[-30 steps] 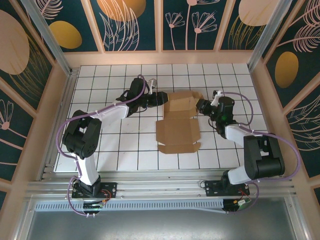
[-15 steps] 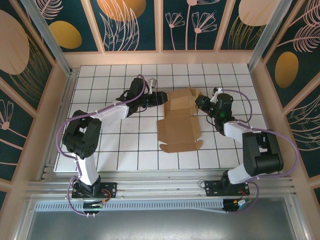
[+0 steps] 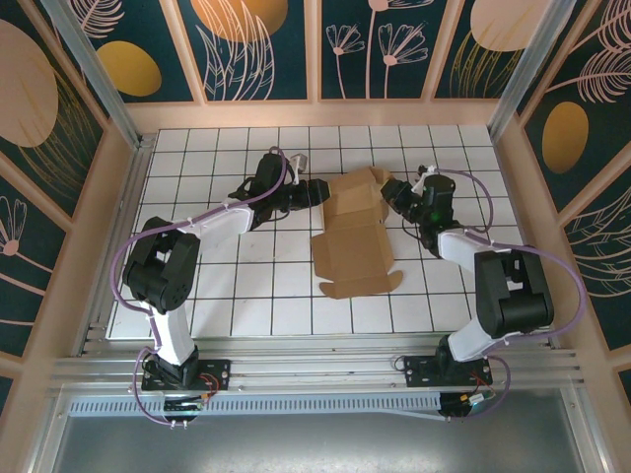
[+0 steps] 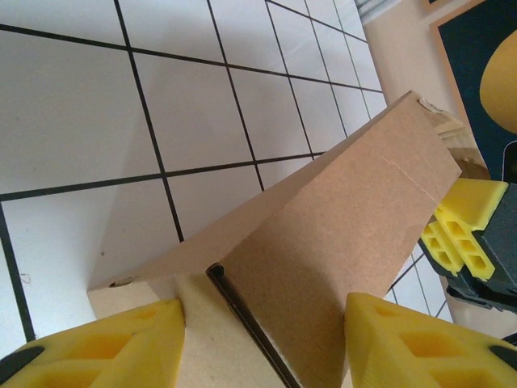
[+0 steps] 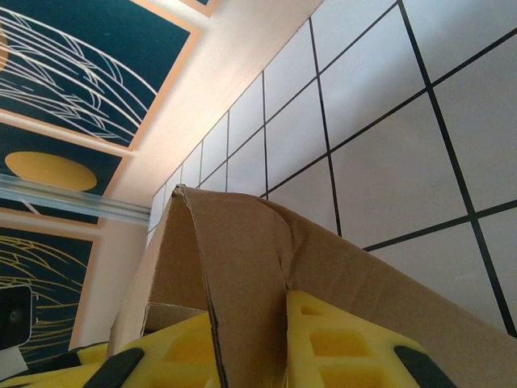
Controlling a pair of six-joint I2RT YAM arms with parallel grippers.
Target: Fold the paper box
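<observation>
Table (image 3: 227,296): white, black-gridded.
Walls (image 3: 261,49): teal-gold panels at twelve o'clock.
My right gripper (image 3: 392,193): pinches paper box (image 3: 355,246).
My left gripper (image 3: 318,192): astride it, grip unclear.

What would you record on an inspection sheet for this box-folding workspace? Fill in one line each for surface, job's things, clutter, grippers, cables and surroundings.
surface: white table with black grid lines.
job's things: the paper box, plain brown cardboard, part folded; near panels lie flat, far panels are raised.
clutter: nothing seen.
grippers: left gripper straddles a raised panel, grip unclear; right gripper pinches the panel on the opposite side.
cables: purple cables loop along both arms, off the box.
surroundings: teal walls with leaf patterns; metal rail at the near edge.
</observation>
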